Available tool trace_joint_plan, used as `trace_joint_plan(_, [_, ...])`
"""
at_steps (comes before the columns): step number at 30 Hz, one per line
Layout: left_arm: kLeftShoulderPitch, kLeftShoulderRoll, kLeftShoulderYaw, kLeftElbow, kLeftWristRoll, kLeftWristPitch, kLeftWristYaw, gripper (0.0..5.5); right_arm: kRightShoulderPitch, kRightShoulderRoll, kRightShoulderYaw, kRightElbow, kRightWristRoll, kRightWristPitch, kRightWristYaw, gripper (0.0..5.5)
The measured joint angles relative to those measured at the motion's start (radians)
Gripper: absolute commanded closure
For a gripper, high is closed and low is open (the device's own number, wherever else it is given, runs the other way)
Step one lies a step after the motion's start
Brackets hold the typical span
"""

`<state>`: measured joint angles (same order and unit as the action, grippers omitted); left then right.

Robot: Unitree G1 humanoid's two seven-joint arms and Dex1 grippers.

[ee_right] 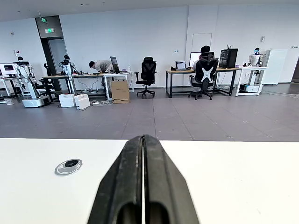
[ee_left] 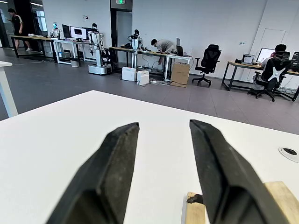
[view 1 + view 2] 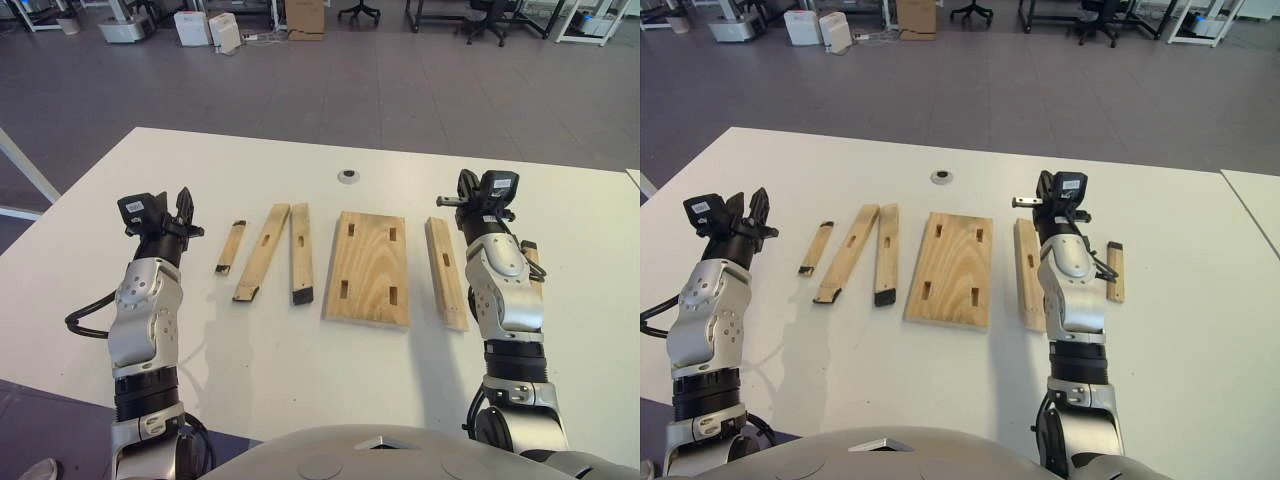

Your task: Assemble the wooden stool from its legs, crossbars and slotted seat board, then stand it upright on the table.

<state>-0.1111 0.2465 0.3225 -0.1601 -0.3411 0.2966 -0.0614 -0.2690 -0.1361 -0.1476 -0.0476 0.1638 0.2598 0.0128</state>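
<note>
The slotted seat board [image 3: 368, 267] lies flat in the middle of the smooth white counter [image 3: 200, 160]. It is a pale rectangle with a wavy lengthwise grain and four small rectangular slots, one near each corner.

To its left lie three flat wooden pieces, close together and fanned slightly:
- The short left crossbar [image 3: 231, 247] is outermost and has dark tips.
- Beside it is a long slanted leg [image 3: 262, 252] with a narrow slot and a dark, angled near end.
- Nearest the board is a straighter leg [image 3: 301, 253], capped in black at its near end.

Just to the right of the board lies a third leg [image 3: 446, 258], a plain slat with one slot in its face. Beyond the right arm rests the right crossbar [image 3: 1116, 271], short and dark at its far end. All the parts lie loose and none are joined.

A round grey grommet [image 3: 348, 176] is set into the counter behind the board.

The left claw [image 3: 184, 205] is held over the counter beside the left crossbar, holding nothing. Its matte black wedge-shaped fingers [image 2: 112, 168] stand apart. The right claw [image 3: 467, 186] sits at the far end of the third leg, and its dark fingers [image 1: 126, 186] are pressed flat together, empty.
</note>
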Motion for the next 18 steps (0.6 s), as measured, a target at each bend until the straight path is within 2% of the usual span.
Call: trace_joint_plan(18, [0.000,0.000,0.000,0.000,0.000,0.000,0.000,3.50,0.000,0.000,0.000,0.000,0.000,0.000,0.000,5.49])
